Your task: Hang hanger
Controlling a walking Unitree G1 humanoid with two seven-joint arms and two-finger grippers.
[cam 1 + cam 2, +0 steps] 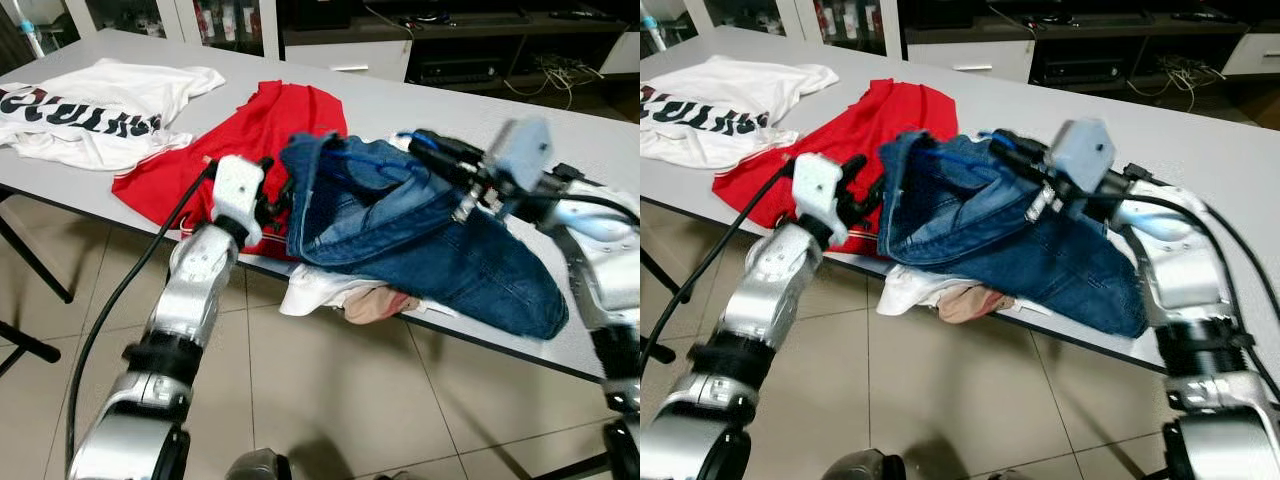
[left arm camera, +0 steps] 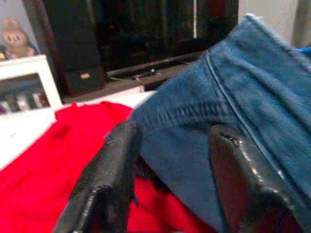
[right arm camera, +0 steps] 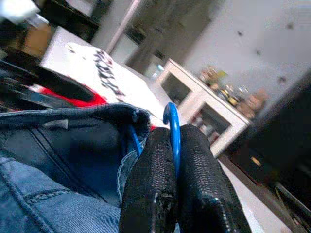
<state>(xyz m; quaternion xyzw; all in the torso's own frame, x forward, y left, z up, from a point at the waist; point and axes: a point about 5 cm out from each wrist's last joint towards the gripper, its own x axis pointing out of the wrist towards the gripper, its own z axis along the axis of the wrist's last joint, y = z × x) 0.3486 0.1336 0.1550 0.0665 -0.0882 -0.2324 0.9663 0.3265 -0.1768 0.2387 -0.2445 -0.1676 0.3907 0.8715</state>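
Hanger (image 3: 171, 127), blue and thin, sits partly inside the waist of a pair of blue jeans (image 1: 440, 255) on a long grey table (image 1: 420, 100); its curved top shows clamped between the two black fingers of the right gripper (image 3: 174, 145), which are pressed together on it. The table stands on a floor of beige tiles (image 1: 330, 400); behind it are a white cabinet (image 1: 345, 55) and dark shelves with cables (image 1: 545, 75).

A red shirt (image 1: 240, 140) lies spread beside the jeans on the robot's left, and partly under them; a white shirt with dark and red lettering (image 1: 100, 110) lies further left, near the table's end; a pale cloth (image 1: 340, 290) hangs over the near edge under the jeans.

The left gripper (image 2: 172, 150) is at the left edge of the jeans, just above the red shirt; its jaws stand apart with a moderate gap, and the denim waist fold lies between them; whether the fingers (image 2: 114, 170) touch the denim I cannot tell. The right arm reaches over the jeans from the right side.
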